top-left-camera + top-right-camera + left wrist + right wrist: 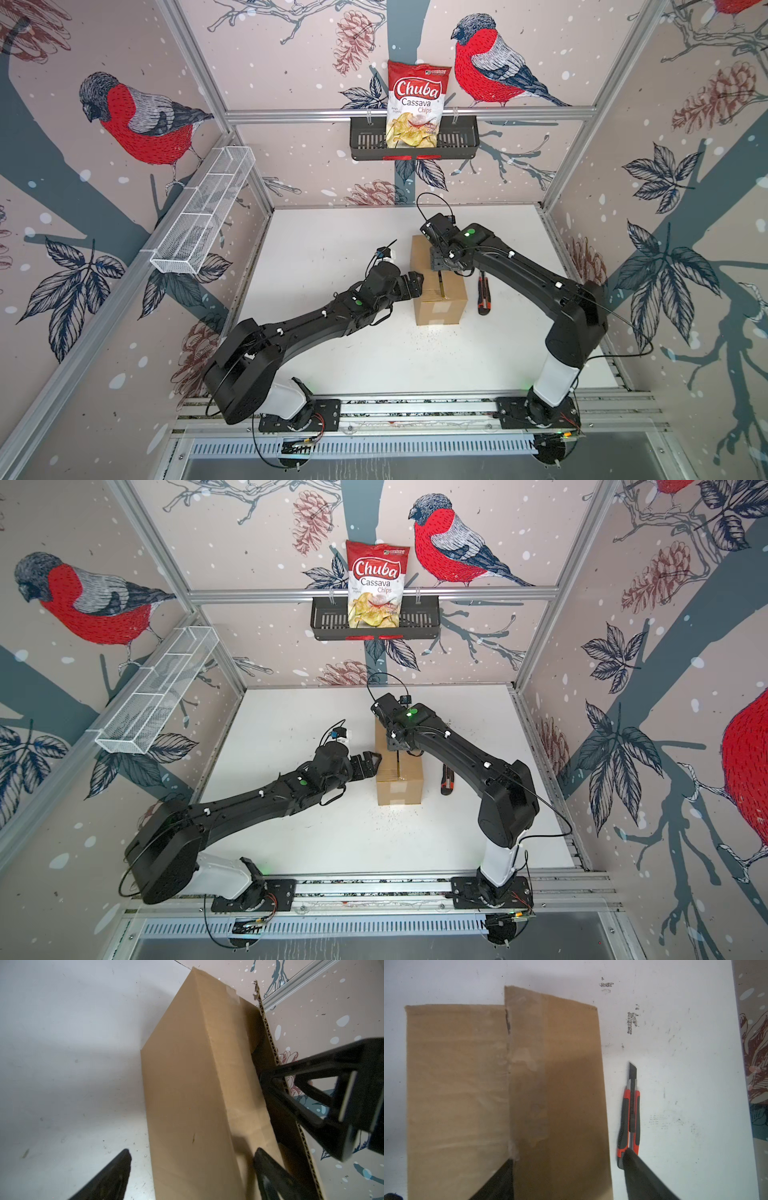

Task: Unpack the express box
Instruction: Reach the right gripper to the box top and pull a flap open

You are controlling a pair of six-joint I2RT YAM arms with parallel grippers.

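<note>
**Express box lying front to back, a gripper at each side of its top**

The plain brown corrugated cardboard express box (440, 309) stands near the middle of the white tabletop (332, 357). Its long axis runs from the robot's side toward the back wall, flaps upward. The centre seam is parted, and in the right wrist view the right flap's edge sits higher.

The right gripper (443, 268) hangs over the top, jaws wide: one finger at the seam, the other past the box's right edge. The left gripper (415, 284) is at the upper left edge, jaws wide, gripping nothing.

An orange-and-grey utility knife (483, 297) lies just right of the box and parallel to it, blade toward the back wall.
</note>
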